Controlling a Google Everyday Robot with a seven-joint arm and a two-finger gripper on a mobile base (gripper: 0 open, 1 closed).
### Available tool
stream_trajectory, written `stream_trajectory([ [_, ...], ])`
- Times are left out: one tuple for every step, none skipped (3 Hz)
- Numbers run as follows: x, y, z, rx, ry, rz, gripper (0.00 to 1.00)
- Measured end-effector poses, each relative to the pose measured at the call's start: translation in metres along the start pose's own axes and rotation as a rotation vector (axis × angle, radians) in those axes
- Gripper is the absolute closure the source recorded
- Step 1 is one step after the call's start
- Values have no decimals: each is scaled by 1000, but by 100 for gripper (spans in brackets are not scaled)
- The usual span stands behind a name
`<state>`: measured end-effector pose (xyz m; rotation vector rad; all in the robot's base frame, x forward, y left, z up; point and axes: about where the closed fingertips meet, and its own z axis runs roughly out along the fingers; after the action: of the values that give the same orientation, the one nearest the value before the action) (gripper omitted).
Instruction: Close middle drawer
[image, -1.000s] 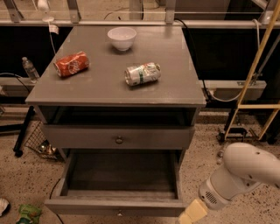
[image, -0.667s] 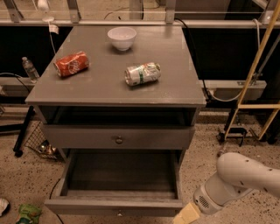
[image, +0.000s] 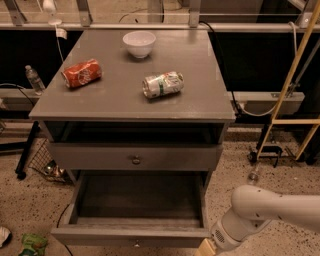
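Speckled stone floor runs under one grey wooden cabinet, and I count three things on its top, all up and to the left of my claw: one white bowl at the far edge, one red soda can lying on its side furthest left, and one green and white can, also on its side, nearer the middle. The claw sits at the very bottom of the view, low by the floor, at the end of the white arm that comes in from the right. The frame edge cuts it off, so I cannot tell how far open it is or whether it has hold of anything. The middle drawer stands pulled well out toward me, with its dark inside showing. Its front panel lies just left of the claw, the right corner close beside it, though I cannot say if they touch. Above that, the upper drawer front with its one round knob is up and left of the claw. One plastic bottle stands far to the upper left.
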<state>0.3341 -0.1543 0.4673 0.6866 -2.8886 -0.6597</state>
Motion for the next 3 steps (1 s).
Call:
stream_trajectory([
  [0, -1, 16, 18, 24, 27, 65],
  [-7, -1, 39, 32, 60, 33, 88],
  [-16, 0, 65, 32, 100, 32, 100],
])
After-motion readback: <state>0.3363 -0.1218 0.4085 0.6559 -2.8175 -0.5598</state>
